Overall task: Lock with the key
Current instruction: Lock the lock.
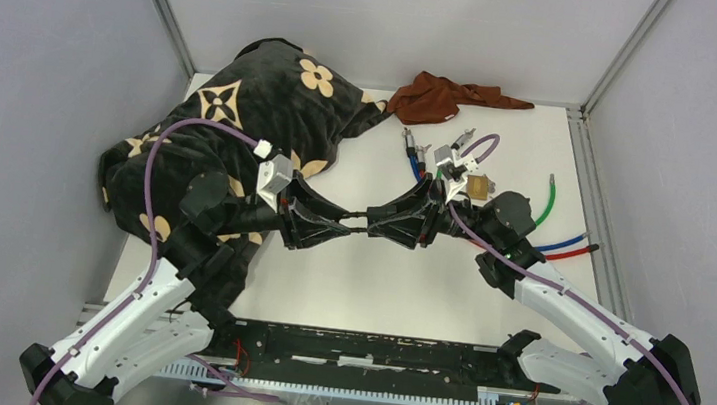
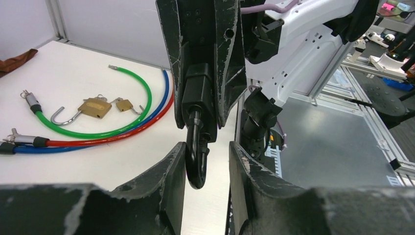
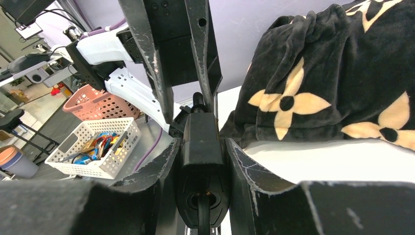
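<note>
Just right of the blanket [image 1: 242, 120], your left gripper [image 2: 206, 152] has its fingers apart, one on each side of the dark shackle [image 2: 196, 164] that sticks out of the black lock [image 3: 200, 132]. Further right of the blanket, your right gripper [image 3: 201, 147] is clamped on that lock's body, holding it above the surface [image 1: 376, 285]

lock [image 3: 201, 147] underside in view (right wrist)

Three cables [image 2: 149, 98] [image 1: 561, 244] [image 1: 570, 254], two brass padlocks [image 2: 91, 107] [image 2: 124, 105]
</note>
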Controlling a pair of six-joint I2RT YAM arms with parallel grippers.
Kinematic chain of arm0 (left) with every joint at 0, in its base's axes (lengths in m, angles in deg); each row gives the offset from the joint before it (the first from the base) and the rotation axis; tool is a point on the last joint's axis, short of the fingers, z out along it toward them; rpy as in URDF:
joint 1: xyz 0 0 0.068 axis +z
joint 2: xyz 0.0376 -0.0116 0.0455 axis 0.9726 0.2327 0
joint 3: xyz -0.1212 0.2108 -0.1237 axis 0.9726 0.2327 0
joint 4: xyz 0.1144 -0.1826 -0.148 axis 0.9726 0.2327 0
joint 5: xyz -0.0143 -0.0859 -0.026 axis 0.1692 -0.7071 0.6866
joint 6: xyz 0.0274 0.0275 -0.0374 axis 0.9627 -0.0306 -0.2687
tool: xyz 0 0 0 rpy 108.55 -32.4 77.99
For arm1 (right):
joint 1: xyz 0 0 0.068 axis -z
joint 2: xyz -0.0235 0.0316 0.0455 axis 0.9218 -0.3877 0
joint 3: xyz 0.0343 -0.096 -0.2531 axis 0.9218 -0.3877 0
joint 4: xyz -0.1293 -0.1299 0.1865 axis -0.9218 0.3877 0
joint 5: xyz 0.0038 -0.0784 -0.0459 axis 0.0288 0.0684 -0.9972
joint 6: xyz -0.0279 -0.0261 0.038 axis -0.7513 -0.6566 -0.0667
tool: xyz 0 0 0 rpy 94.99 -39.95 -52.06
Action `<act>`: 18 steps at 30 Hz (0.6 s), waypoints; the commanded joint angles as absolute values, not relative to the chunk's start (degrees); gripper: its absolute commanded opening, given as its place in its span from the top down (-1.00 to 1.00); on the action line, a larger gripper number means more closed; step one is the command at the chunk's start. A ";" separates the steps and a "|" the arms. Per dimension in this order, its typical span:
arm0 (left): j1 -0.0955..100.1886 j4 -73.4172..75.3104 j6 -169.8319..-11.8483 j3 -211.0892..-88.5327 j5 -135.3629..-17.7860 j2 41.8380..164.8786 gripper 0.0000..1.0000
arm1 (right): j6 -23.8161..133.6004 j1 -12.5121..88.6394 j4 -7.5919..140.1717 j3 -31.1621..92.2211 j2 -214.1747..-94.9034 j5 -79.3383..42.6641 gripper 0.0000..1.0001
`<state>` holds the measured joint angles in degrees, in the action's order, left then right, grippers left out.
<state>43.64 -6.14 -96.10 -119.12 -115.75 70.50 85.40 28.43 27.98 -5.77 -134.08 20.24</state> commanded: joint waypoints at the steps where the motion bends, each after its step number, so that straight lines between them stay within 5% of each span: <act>1: 45.11 -8.29 -98.25 -119.71 -115.85 69.06 0.12 | 86.19 29.13 21.87 -4.08 -133.00 18.68 1.00; 8: 45.78 -7.00 -97.63 -119.53 -116.16 68.39 0.29 | 87.11 29.22 17.32 -4.10 -132.30 19.48 1.00; 18: 45.75 -15.93 -100.55 -117.64 -118.49 69.52 0.26 | 90.95 29.22 11.81 -4.29 -133.70 20.05 1.00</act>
